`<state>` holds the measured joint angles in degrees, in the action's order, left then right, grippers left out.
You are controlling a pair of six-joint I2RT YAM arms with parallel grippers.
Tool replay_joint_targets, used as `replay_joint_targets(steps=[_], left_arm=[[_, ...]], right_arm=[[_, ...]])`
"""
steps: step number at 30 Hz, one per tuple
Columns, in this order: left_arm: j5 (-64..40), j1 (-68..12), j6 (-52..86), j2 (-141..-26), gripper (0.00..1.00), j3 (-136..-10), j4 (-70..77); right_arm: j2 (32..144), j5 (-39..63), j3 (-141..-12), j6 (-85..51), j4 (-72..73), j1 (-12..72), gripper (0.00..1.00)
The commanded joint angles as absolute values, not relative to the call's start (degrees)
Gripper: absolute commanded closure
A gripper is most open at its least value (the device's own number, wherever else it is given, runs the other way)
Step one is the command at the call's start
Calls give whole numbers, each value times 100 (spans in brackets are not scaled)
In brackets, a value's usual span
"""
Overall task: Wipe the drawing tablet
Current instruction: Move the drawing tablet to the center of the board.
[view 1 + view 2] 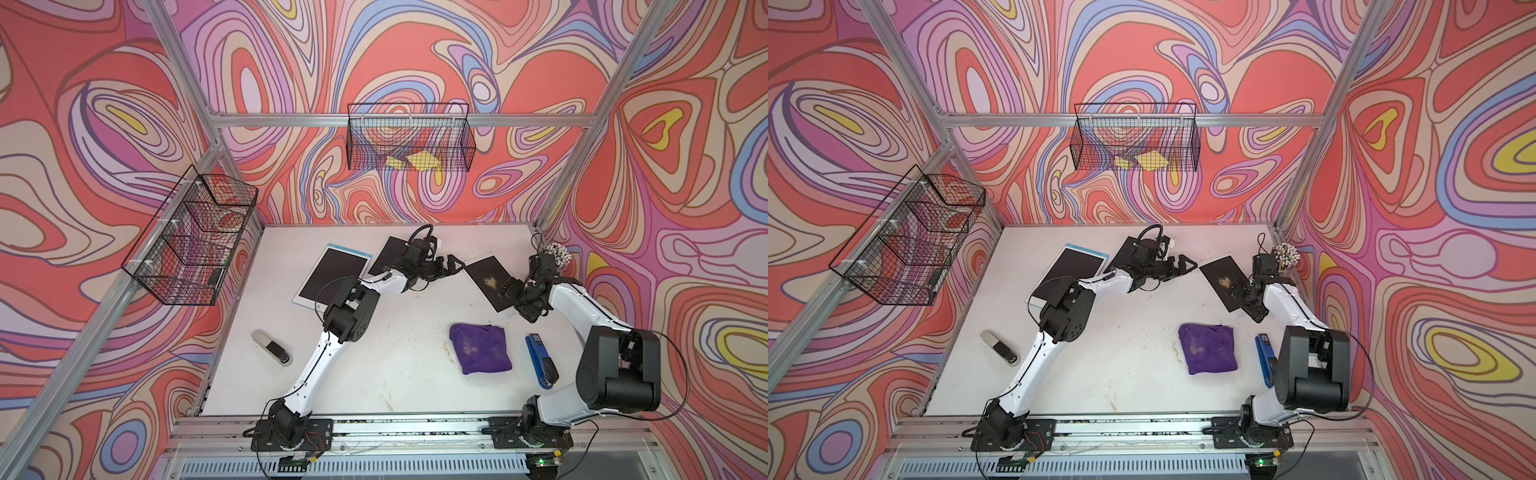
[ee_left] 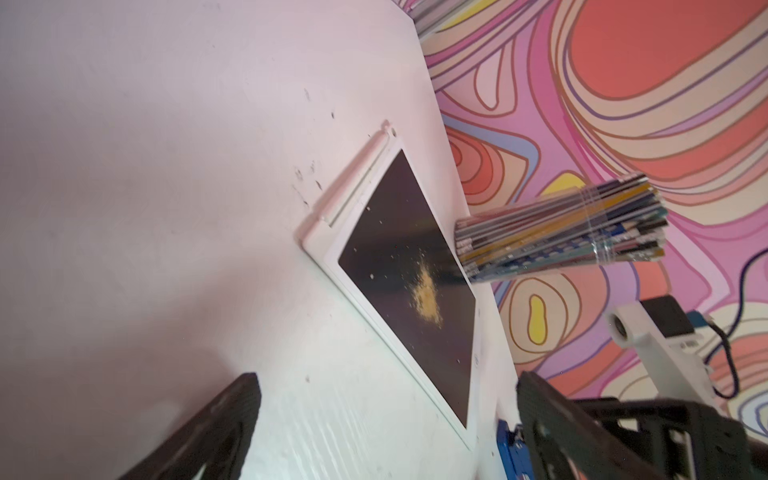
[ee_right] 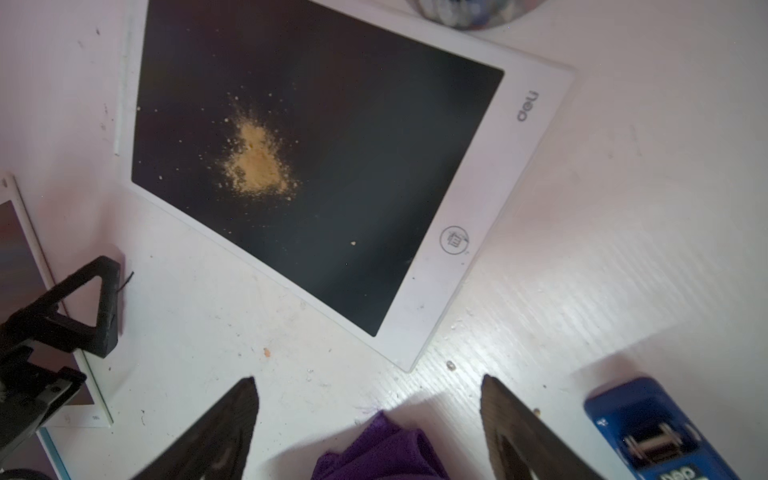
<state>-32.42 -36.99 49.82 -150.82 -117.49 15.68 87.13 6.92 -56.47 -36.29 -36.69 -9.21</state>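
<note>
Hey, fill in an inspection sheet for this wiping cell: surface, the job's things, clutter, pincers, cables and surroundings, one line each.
Surface: white table, stained, speckled with crumbs.
Job's things: drawing tablet lying flat, tan powder on its dark screen; purple cloth bunched on the table, apart from it.
Clutter: blue-edged tablet; dark tablet partly under the left arm; blue stapler; grey stapler; cup of pencils.
Pincers: left pincer open, empty; right pincer open, empty, above the table by the drawing tablet's corner and the cloth.
Cables: black loop at the left wrist; black lead around the right arm.
Surroundings: swirl-patterned walls; back basket holding yellow pieces; side basket.
</note>
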Motion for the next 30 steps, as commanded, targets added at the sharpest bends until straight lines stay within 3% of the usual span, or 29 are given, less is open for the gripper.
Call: replay_joint_targets(steps=[1,12,30], left_arm=[[-2636,-3826,5154,-15299,1,-12398,1842],[-2306,-3867,5860,-16964,1,-14655,1679],[-3484,-3867,6235,-17266,1,-15287,645]], right_arm=[[8762,808,-5529,-3652,-3539,-1018,14],[9344,1113,-5655,-3786,-3397,-1280,15],[10116,1523,-5910,-3994,-2984,-1492,17]])
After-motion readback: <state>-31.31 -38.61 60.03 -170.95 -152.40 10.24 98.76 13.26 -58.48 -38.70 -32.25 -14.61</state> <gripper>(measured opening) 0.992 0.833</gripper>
